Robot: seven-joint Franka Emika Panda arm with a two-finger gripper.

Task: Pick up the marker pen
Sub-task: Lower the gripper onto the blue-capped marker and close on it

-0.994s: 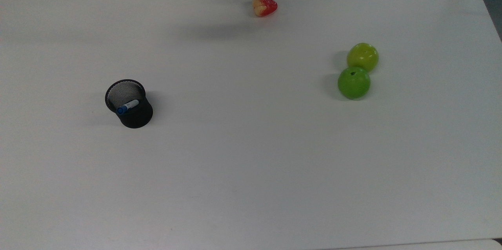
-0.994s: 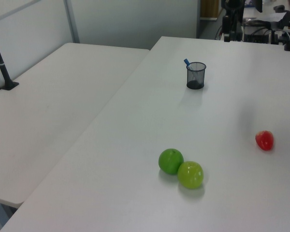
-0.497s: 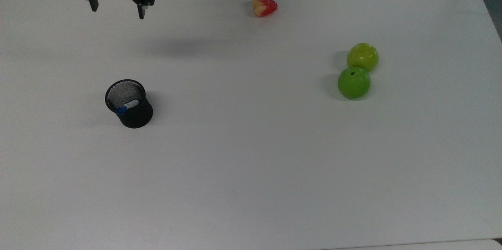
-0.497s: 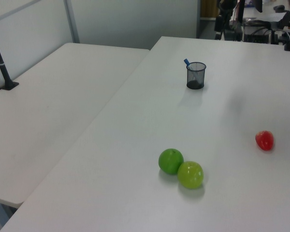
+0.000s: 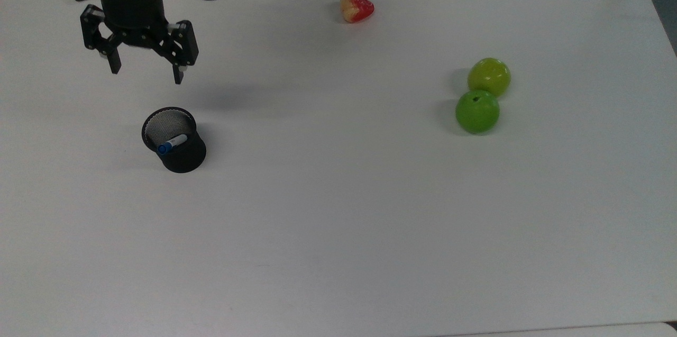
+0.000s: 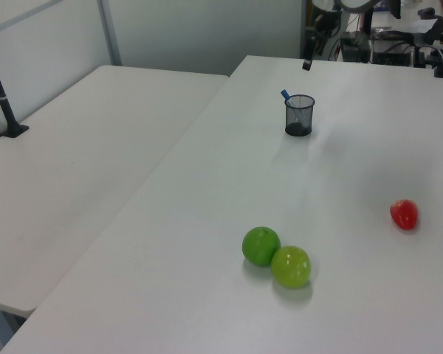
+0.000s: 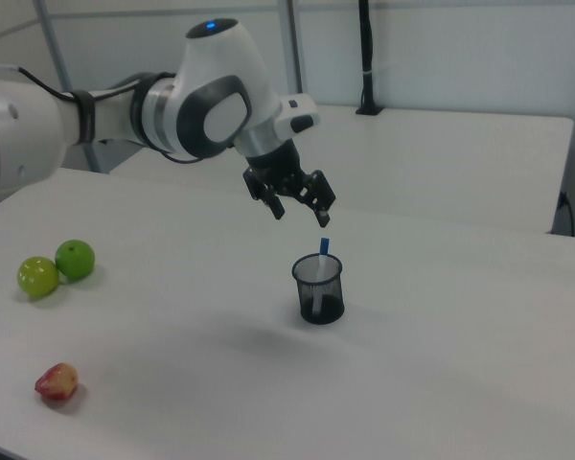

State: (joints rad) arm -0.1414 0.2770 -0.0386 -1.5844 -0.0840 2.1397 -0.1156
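End effector [image 5: 145,76]: black two-finger unit on a white arm, upper left of the top view; fingers spread wide, holding nothing.
Change: has travelled from the frame's top edge down and leftward within the last second, and now hangs just above the cup in the frame.
Marker pen [image 5: 172,144]: white barrel, blue cap; stands tilted inside the cup, cap leaning on the rim. In the right view the blue end [image 7: 324,246] pokes above the rim, just below the fingers.
Black mesh cup [image 5: 182,160]: upright on the counter [image 5: 338,220], left of centre in the top view.
Other items: strawberry [image 5: 357,8], top centre; two green apples [image 5: 477,111], touching, at right.
Task standing: approach under way; pen not yet grasped. Judged next: centre over the cap, descend, close.
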